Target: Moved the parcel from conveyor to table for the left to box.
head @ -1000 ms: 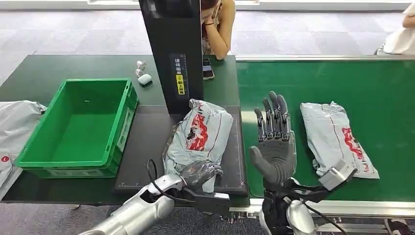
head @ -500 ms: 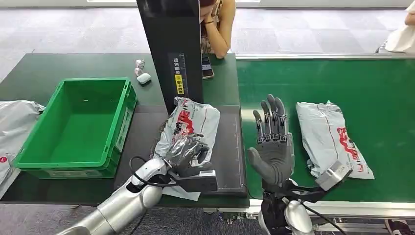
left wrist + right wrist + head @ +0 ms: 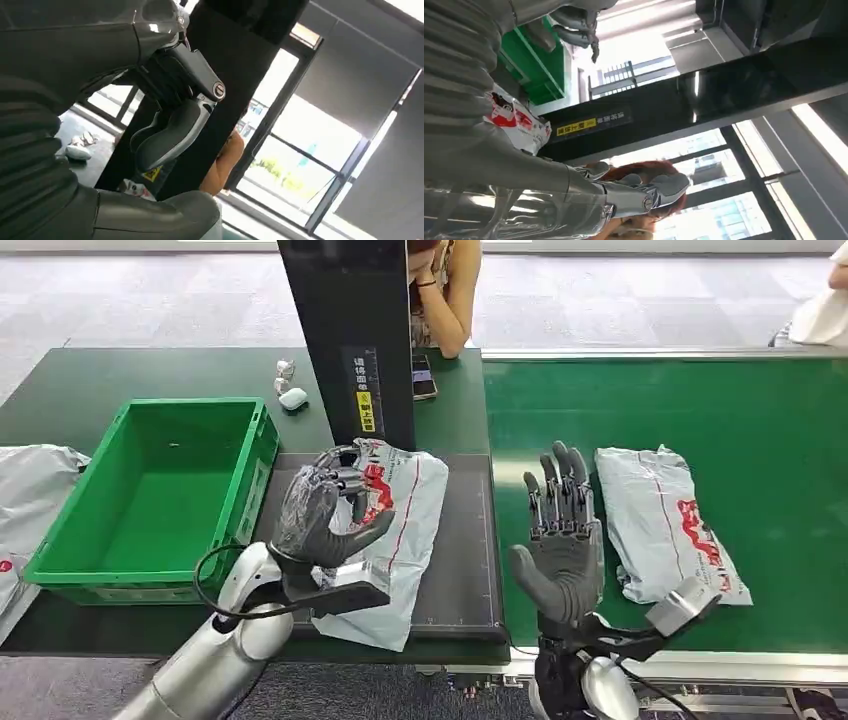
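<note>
A grey parcel with red print lies tilted over the black mat in front of the black column. My left hand is raised in front of the parcel's left side, fingers curled and holding nothing; in the left wrist view the left hand shows against the column. The green box stands just left of that hand. My right hand stands upright and open over the conveyor's left edge, holding nothing. A second parcel lies on the belt to its right.
The tall black column rises right behind the parcel. A person leans on the table behind it, near a phone and a white earbud case. Another grey bag lies at the left edge. The green conveyor belt stretches right.
My left hand has risen from the mat's front edge and moved left toward the green box, leaving the parcel on the mat. The right hand has stayed upright; the second parcel drifted slightly left.
</note>
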You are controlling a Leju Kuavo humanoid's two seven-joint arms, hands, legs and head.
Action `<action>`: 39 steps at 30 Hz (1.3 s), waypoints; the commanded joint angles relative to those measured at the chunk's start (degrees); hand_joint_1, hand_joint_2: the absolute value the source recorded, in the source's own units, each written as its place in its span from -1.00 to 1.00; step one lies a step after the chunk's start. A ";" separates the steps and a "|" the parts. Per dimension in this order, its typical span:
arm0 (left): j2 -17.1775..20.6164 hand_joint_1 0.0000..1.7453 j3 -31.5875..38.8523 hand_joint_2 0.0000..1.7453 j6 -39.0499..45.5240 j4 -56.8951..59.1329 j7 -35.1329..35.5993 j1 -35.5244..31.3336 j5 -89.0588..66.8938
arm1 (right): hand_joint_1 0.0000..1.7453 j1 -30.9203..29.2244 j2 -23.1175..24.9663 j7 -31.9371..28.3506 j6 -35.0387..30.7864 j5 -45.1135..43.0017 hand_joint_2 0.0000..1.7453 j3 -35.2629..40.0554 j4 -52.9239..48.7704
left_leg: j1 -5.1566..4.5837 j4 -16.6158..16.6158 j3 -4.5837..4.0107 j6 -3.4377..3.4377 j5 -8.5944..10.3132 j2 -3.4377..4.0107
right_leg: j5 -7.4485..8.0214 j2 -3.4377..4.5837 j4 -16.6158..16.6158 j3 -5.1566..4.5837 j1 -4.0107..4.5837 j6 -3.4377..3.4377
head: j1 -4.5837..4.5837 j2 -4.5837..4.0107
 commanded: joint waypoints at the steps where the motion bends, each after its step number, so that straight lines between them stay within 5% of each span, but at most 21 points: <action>1: 3.40 -0.04 2.74 1.00 -12.39 -3.81 9.94 1.40 -7.34 | -1.00 1.17 -2.32 -0.81 -0.79 0.14 1.00 -0.79 -0.45 | -0.01 -0.09 0.19 0.01 -0.04 0.10 | -0.01 0.12 -0.08 0.14 -0.01 0.02 | 0.02 0.00; 2: 4.47 -1.00 1.61 1.00 -17.55 -2.27 12.25 0.60 -10.02 | -1.00 1.66 -2.67 -1.02 -0.41 0.23 1.00 -1.21 -0.86 | 0.01 -0.05 0.11 0.00 -0.02 0.04 | 0.00 0.06 -0.06 0.10 0.01 0.01 | 0.00 0.00; 6: 5.21 -1.00 -1.92 1.00 -27.81 8.65 12.59 -0.23 -13.17 | -1.00 1.88 -2.42 -0.97 1.40 0.06 1.00 -2.19 -0.80 | -0.02 -0.12 0.21 0.00 0.00 0.00 | -0.01 0.01 -0.11 0.19 -0.02 0.01 | 0.00 0.00; 17: 5.45 -1.00 -4.83 1.00 -30.27 20.36 11.90 -1.34 -13.90 | -1.00 0.83 -1.60 0.51 1.39 0.37 1.00 -1.51 -2.18 | -0.03 -0.13 0.21 0.00 0.00 0.05 | -0.02 0.07 -0.09 0.14 -0.03 0.01 | 0.00 0.00; 39: 7.38 -1.00 -5.49 1.00 -30.44 20.82 9.87 -2.26 -13.14 | -1.00 0.95 -1.47 0.54 1.39 0.07 1.00 -1.20 -2.78 | 0.00 -0.19 0.31 -0.12 0.05 0.15 | 0.09 0.17 -0.08 0.20 0.01 -0.11 | 0.02 0.00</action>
